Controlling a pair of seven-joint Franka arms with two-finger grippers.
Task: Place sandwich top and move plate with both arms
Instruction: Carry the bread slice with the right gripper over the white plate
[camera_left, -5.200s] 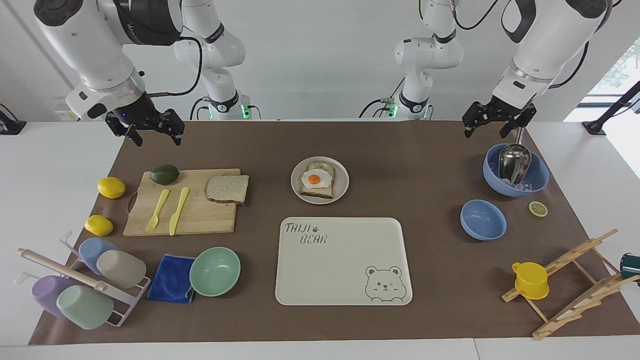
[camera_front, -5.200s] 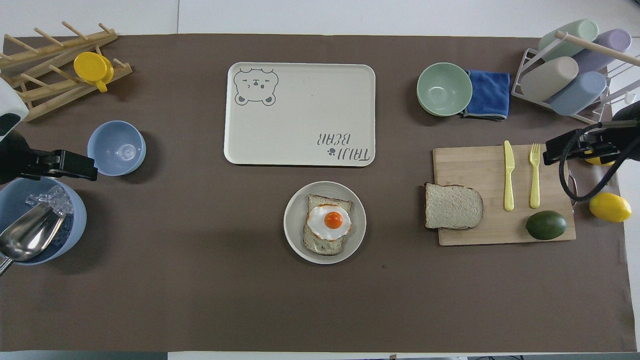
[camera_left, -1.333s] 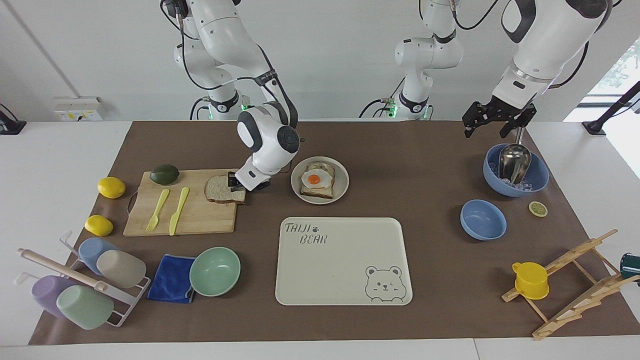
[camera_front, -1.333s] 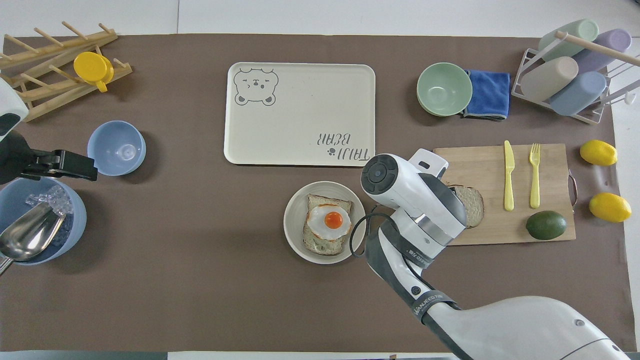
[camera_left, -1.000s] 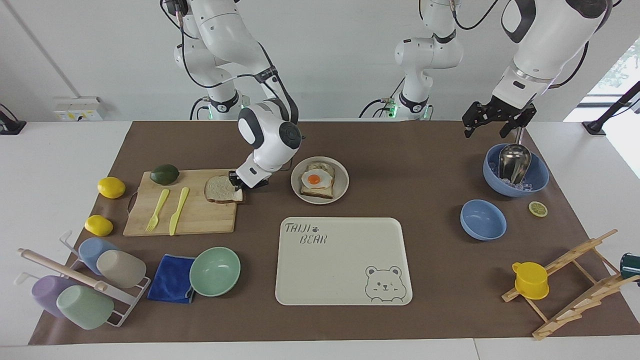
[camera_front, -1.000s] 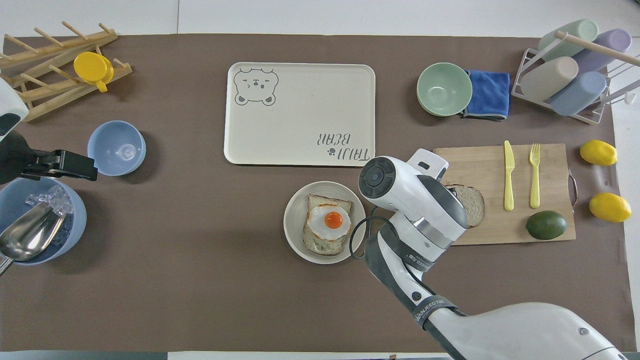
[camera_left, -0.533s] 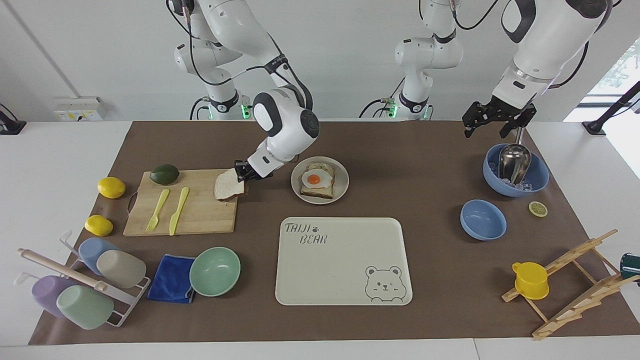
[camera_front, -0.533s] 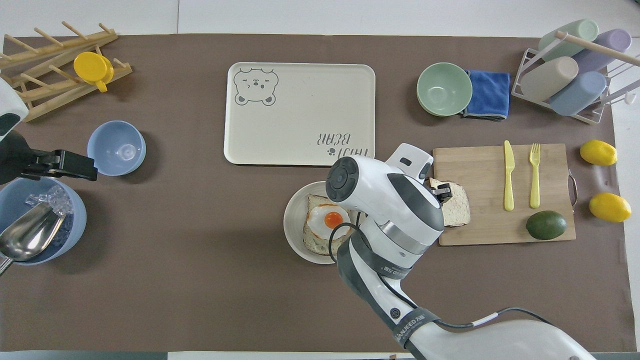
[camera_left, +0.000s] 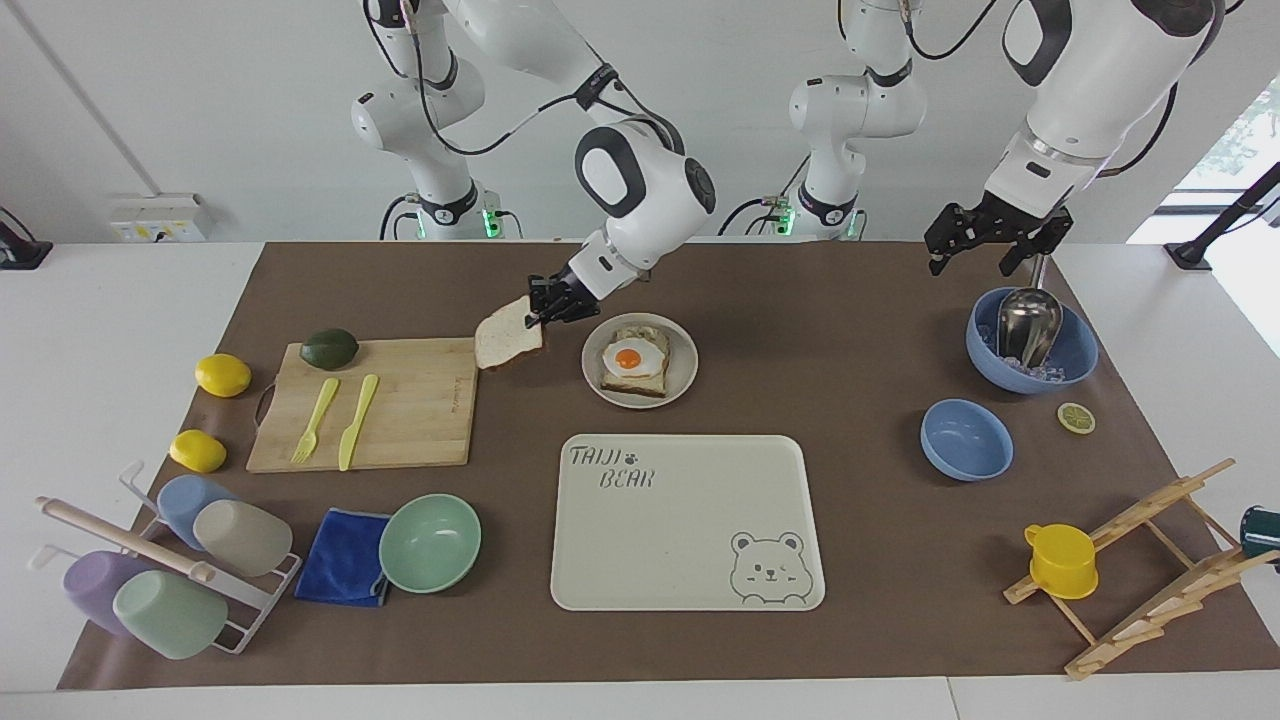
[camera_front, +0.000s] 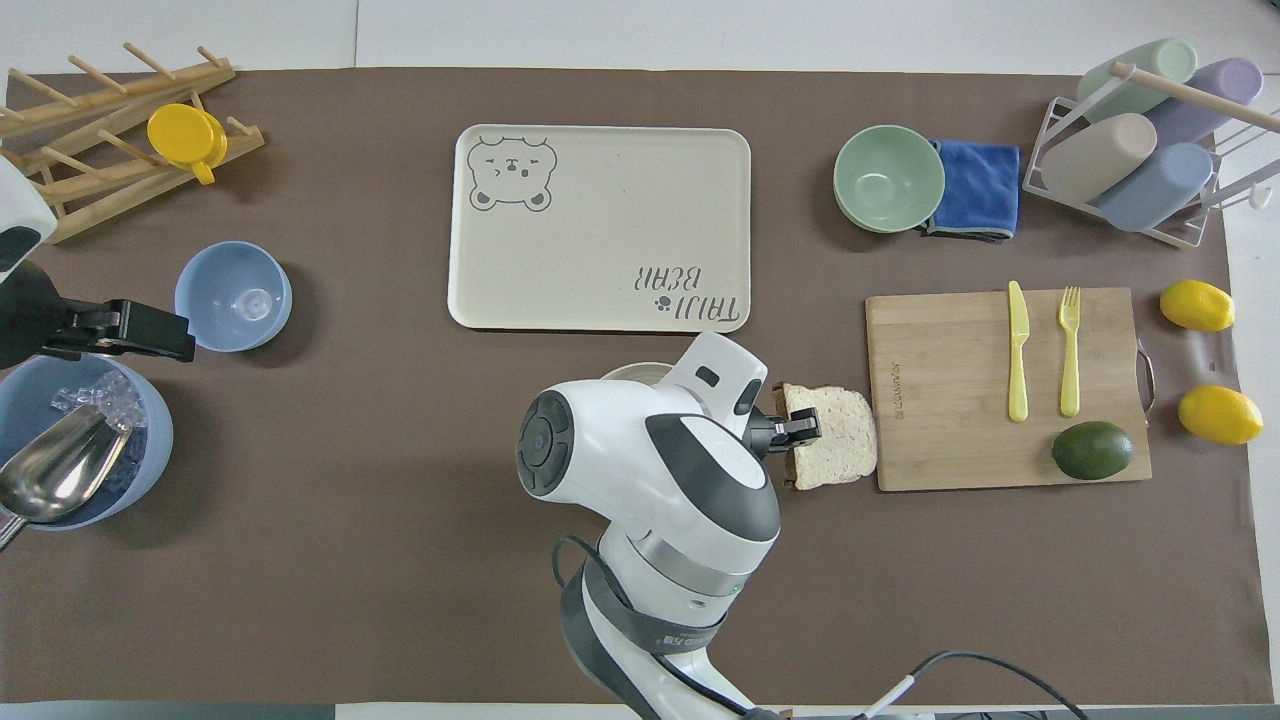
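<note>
Pale sandwich top (camera_left: 509, 337) pinched in right hand (camera_left: 545, 303) – between wooden board (camera_left: 400, 410) and plate (camera_left: 682, 372); left hand (camera_left: 985, 240) open.

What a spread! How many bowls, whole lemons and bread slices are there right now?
Bowls: 3 (mint-green bowl, small blue bowl, large blue bowl of ice)
Whole yellow lemons: 2
Bread slices: 2 (plain speckled slice in the right gripper, egg-topped slice)
Total: 7

A: The facing view sits high across the table, looking toward the robots — their bases line its top edge.

B: And the overhead view looks steeply down from their end. Both share the brown-covered table (camera_left: 860, 330) and the rectangular cream tray with bear drawing (camera_left: 690, 540) (camera_front: 600, 250), half a turn apart.
</note>
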